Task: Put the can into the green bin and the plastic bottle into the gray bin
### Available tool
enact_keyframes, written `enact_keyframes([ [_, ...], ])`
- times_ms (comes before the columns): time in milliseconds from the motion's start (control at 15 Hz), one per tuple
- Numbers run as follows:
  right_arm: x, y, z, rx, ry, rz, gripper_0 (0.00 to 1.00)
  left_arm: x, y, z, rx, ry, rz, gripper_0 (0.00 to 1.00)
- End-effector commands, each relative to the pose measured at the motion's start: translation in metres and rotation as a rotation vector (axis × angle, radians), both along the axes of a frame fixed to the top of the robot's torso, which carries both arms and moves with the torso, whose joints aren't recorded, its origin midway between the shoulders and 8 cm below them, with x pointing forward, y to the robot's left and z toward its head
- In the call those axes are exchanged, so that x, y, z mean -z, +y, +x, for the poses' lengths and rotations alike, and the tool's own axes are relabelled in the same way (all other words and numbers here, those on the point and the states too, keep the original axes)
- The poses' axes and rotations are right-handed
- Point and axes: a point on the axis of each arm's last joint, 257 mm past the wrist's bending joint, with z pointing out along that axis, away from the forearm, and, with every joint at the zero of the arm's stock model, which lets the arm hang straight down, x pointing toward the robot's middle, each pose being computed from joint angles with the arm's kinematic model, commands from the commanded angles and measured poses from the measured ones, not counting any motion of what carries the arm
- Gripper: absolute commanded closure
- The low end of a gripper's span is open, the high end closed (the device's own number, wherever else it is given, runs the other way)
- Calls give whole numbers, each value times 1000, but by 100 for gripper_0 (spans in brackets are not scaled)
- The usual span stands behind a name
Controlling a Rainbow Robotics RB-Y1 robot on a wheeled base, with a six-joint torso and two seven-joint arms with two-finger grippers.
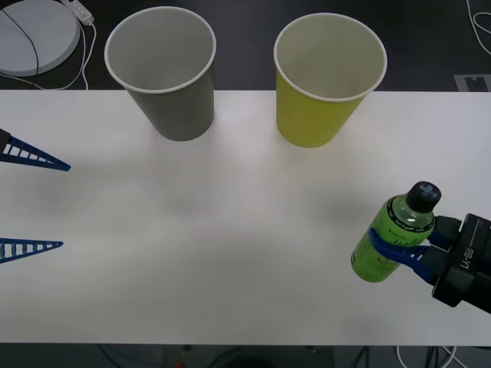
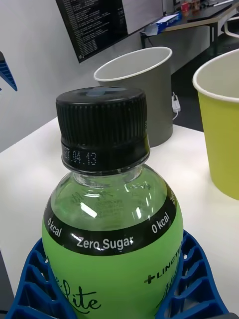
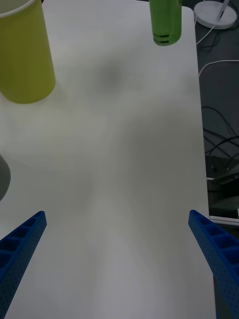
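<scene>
White table point(image 1: 230, 253): right gripper point(image 1: 403, 249) clamped on bottle point(image 1: 395, 234), not yet over gray bin point(image 1: 165, 73) (green bin point(image 1: 326, 80) looks empty), left gripper point(image 1: 34, 203) open, idle.

A white table point(image 1: 230, 230) spans most of the front view. Dark floor point(image 1: 245, 46) is seen beyond its far edge, where a round white disc point(image 1: 34, 34) with a cable lies at the upper left. A dark monitor point(image 2: 94, 22) is seen upper centre in the right wrist view.
</scene>
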Motion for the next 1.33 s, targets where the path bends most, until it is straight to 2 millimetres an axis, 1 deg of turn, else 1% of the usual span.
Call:
enact_keyframes([
  [67, -20, 4, 3, 12, 0, -23, 100, 0, 0, 0, 0, 0, 0, 0],
  [400, -52, 23, 1, 8, -7, -52, 100, 0, 0, 0, 0, 0, 0, 0],
  [667, -73, 48, -4, -2, -14, -65, 100, 0, 0, 0, 0, 0, 0, 0],
  [867, -86, 62, -4, 3, -25, -77, 100, 0, 0, 0, 0, 0, 0, 0],
  [1000, -90, 67, -1, 2, -17, -96, 100, 0, 0, 0, 0, 0, 0, 0],
  [1200, -88, 65, 11, 25, 16, -140, 100, 0, 0, 0, 0, 0, 0, 0],
  [1333, -91, 66, 18, 35, 28, -159, 100, 0, 0, 0, 0, 0, 0, 0],
])
